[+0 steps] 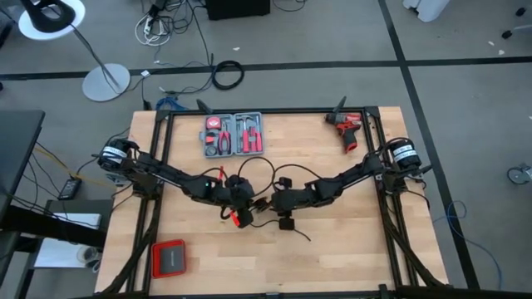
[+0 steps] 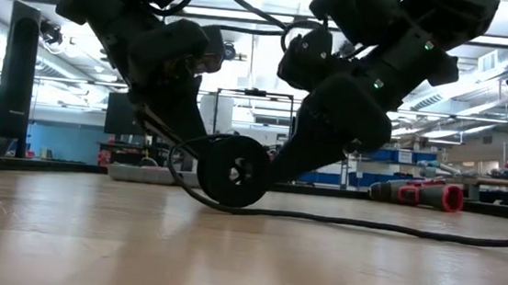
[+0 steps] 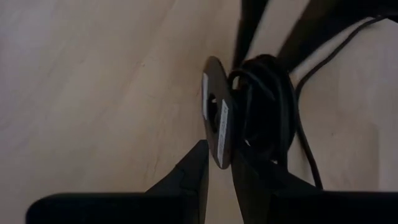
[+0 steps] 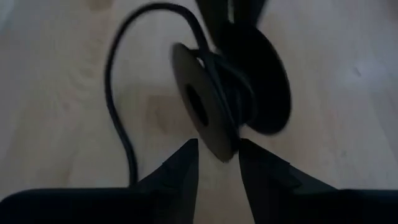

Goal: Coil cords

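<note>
A black spool (image 2: pixel 233 170) with two round flanges stands on edge at the table's middle, and the thin black cord (image 3: pixel 268 106) is wound on its core. The cord's free tail (image 2: pixel 367 225) trails along the wood toward the right. My left gripper (image 3: pixel 217 171) comes in from the left and my right gripper (image 4: pixel 217 155) from the right. Each is part open around one flange of the spool. Whether the spool's lower rim touches the table, I cannot tell. My left gripper has the rim of the spool's labelled flange (image 3: pixel 219 146) between its two fingers. The fingers slant down from the table's left, and the flange stands on edge between them. My right gripper has the rim of the other flange (image 4: pixel 214 140) between its two fingers, slanting down from the table's right. The spool stays upright on edge between the two grippers.
A grey tool case (image 1: pixel 233 134) lies open at the far middle and a red and black drill (image 1: pixel 347 129) at the far right. A dark flat box with a red rim (image 1: pixel 169 258) sits near the front left. Bare wood lies at the front right.
</note>
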